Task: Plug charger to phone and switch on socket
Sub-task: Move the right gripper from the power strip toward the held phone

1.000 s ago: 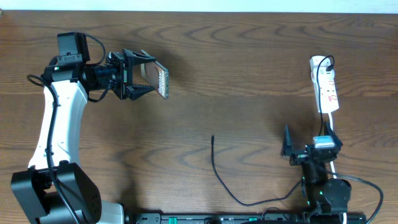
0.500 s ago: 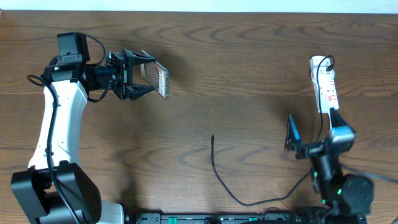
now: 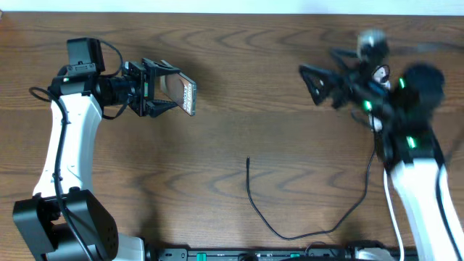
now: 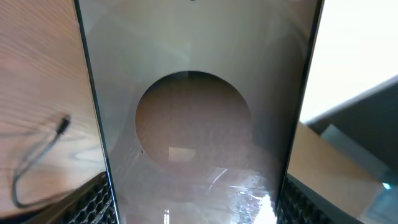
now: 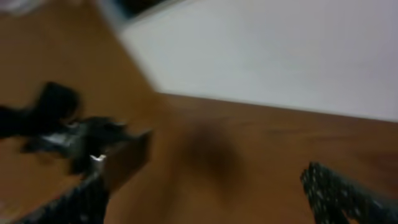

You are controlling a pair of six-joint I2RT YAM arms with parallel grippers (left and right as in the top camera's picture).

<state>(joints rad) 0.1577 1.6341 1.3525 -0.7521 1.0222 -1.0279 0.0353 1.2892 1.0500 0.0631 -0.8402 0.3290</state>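
We are clamping the phone (image 3: 188, 95) edgewise in our left jaws, partly open around it, above the desk (image 3: 290, 130), likely to present its port; our right jaws are gaping empty, while the charger (image 3: 248, 177) is lying mid-desk.

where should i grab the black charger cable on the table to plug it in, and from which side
Take the charger on the straight stretch just behind its plug tip, coming down from above and closing across it. That end lies flat and free on the table, bare wood on both sides.
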